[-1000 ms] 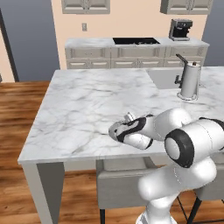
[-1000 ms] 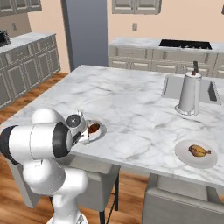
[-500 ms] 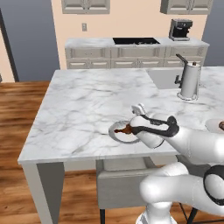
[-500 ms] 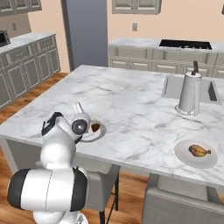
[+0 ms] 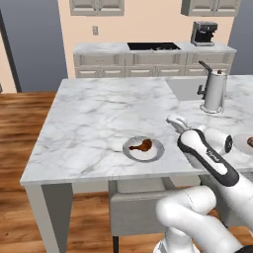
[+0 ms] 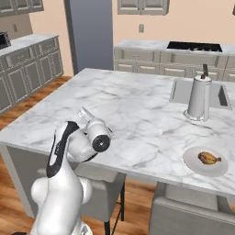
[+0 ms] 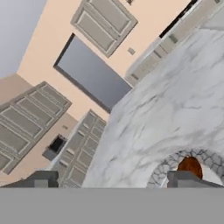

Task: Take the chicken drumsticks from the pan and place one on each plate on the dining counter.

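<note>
Drumstick (image 5: 144,145) lies on plate (image 5: 132,153) near the counter (image 5: 99,118) edge.

Paper towel holder (image 5: 214,92), coffee machine (image 5: 204,33)

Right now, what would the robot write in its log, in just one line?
hand: empty, above dining counter | near plate: one drumstick | far plate: one drumstick

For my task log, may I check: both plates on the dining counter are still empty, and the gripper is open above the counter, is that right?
Not quite: each plate already holds a drumstick. The left base view shows one on the near plate, the right base view one on the other plate. The gripper is open above the dining counter.
</note>
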Tool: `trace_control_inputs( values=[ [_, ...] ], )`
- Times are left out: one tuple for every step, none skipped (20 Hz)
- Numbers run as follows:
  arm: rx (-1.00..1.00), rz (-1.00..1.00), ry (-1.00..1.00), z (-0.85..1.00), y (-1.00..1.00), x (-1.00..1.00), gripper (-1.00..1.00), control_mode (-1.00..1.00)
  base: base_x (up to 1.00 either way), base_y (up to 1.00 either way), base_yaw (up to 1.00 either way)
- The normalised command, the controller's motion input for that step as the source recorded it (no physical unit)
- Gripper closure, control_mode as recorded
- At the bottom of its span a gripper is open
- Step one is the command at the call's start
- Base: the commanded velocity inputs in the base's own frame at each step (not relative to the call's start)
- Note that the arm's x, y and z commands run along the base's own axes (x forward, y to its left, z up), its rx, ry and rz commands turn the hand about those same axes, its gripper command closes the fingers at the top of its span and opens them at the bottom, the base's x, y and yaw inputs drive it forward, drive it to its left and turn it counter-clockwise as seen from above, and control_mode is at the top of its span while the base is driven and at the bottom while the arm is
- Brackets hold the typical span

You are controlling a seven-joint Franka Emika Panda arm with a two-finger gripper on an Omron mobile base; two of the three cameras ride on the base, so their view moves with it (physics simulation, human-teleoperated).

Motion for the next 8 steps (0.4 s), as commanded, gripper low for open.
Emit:
trace_control_inputs(
  values=[
    [-0.47,0.31,-0.26,1.00,-0.81,-1.00,-1.00,-1.00,0.00,0.00,0.00],
    [-0.48,0.31,-0.29,1.00,-0.79,-1.00,-1.00,-1.00,0.00,0.00,0.00],
    [-0.47,0.34,-0.32,1.00,-0.70,-1.00,-1.00,-1.00,0.00,0.00,0.00],
    [-0.54,0.33,-0.33,1.00,-0.67,-1.00,-1.00,-1.00,0.00,0.00,0.00],
    [-0.62,0.31,-0.24,1.00,-0.64,-1.00,-1.00,-1.00,0.00,0.00,0.00],
    [-0.71,0.26,-0.10,1.00,-0.76,-1.00,-1.00,-1.00,0.00,0.00,0.00],
    [-0.84,0.18,0.00,0.69,-0.80,-1.00,-1.00,-1.00,0.00,0.00,0.00],
    [-0.96,0.17,0.04,0.30,-0.74,-1.00,-1.00,-1.00,0.00,0.00,0.00]
  ],
)
